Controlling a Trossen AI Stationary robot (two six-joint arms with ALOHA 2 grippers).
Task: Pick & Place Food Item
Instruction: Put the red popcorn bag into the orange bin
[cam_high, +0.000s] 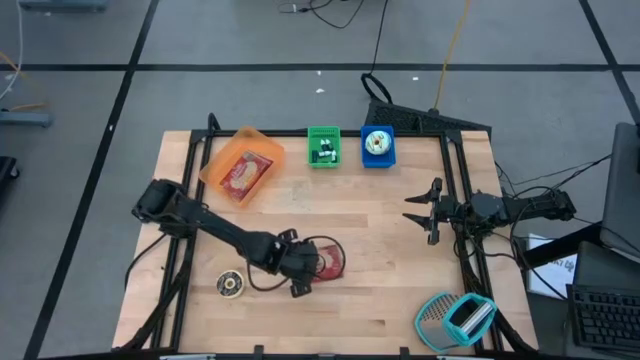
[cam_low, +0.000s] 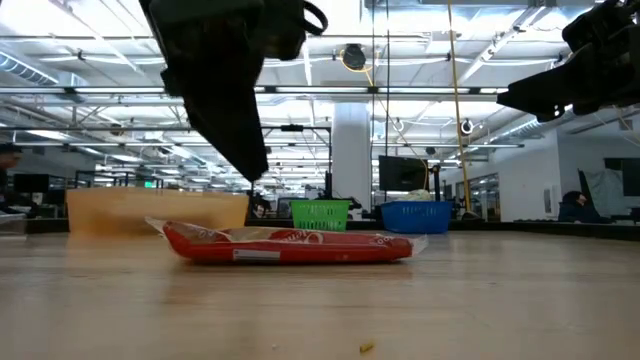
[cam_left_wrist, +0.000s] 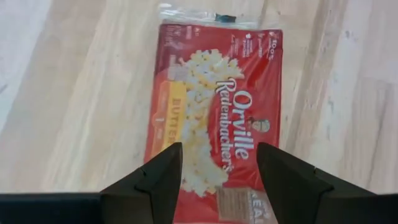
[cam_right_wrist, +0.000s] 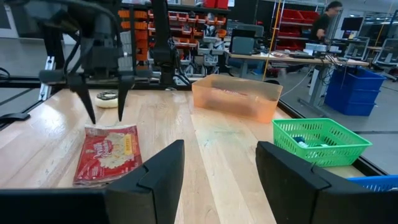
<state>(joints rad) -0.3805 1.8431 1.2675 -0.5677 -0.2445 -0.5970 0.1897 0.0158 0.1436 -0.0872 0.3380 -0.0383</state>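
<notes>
Wooden table (cam_high: 380, 230), as I see it from my station:
- Popcorn packet (cam_high: 328, 258), red, lying flat near the front middle.
- Left gripper (cam_high: 303, 272) hovering just above the packet, fingers apart, nothing held.
- Right gripper (cam_high: 423, 210) waiting at the right side, fingers apart, empty.
- Orange bin (cam_high: 242, 164), green basket (cam_high: 323, 146), blue basket (cam_high: 378, 146) along the far edge.
</notes>
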